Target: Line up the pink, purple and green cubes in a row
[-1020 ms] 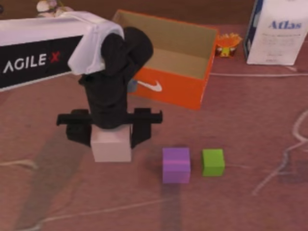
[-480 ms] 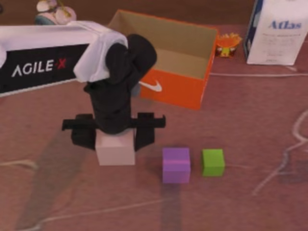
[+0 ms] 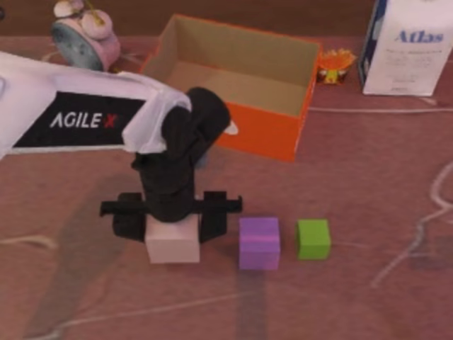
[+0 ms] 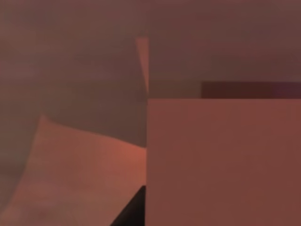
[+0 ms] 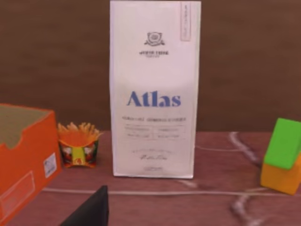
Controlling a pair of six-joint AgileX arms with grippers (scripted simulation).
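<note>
Fingers of my left gripper [image 3: 172,221] are clamped on the pink cube [image 3: 173,240], which seems to rest on the table, just left of the purple cube [image 3: 259,243]. The green cube [image 3: 313,239] sits just right of the purple one. My right arm is parked out of the top view.
</note>
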